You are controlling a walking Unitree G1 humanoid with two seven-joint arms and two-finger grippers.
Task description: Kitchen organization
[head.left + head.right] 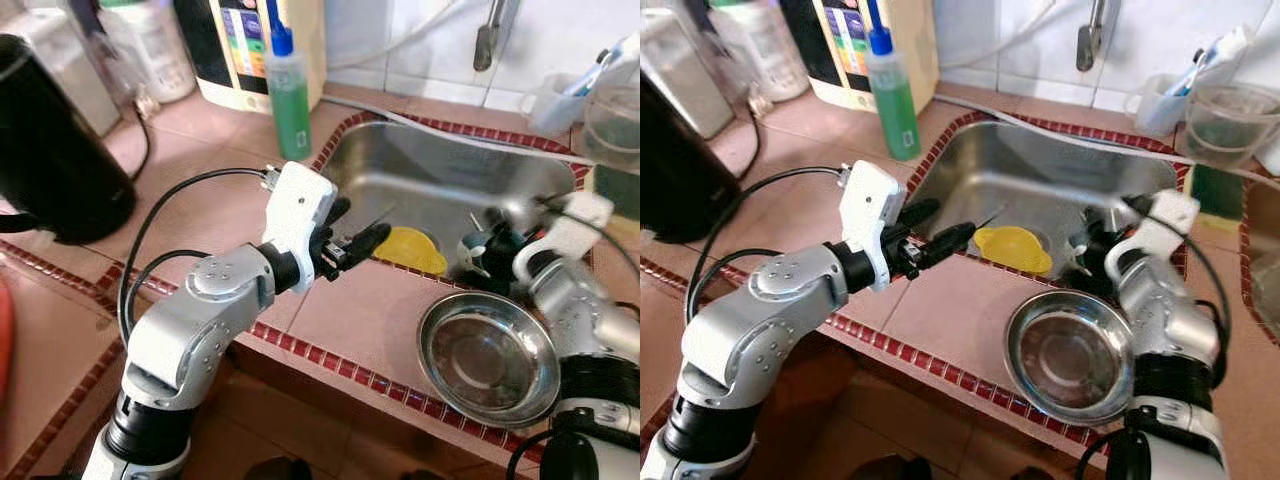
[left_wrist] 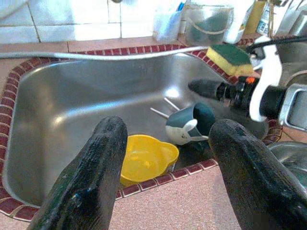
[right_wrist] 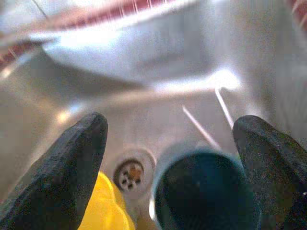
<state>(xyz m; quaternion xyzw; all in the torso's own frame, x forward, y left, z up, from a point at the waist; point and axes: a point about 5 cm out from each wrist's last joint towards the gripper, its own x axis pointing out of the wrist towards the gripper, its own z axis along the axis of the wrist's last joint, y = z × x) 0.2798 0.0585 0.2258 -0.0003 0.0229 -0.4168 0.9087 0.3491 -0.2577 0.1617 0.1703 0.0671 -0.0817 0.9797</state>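
In the stainless steel sink (image 1: 400, 170) lie one dark teal cup (image 2: 192, 125), tipped on its side, one yellow plastic dish (image 2: 146, 159) to its left, and two thin white sticks (image 2: 165, 108) beyond. The right gripper (image 3: 168, 143) hangs wide open and empty just above the cup's mouth. The left gripper (image 2: 165, 158) is spread too, holding nothing, at the sink's near edge. One shallow steel bowl (image 1: 487, 355) rests on the near counter. Descending off-centre, a finger could nudge the cup into rolling away.
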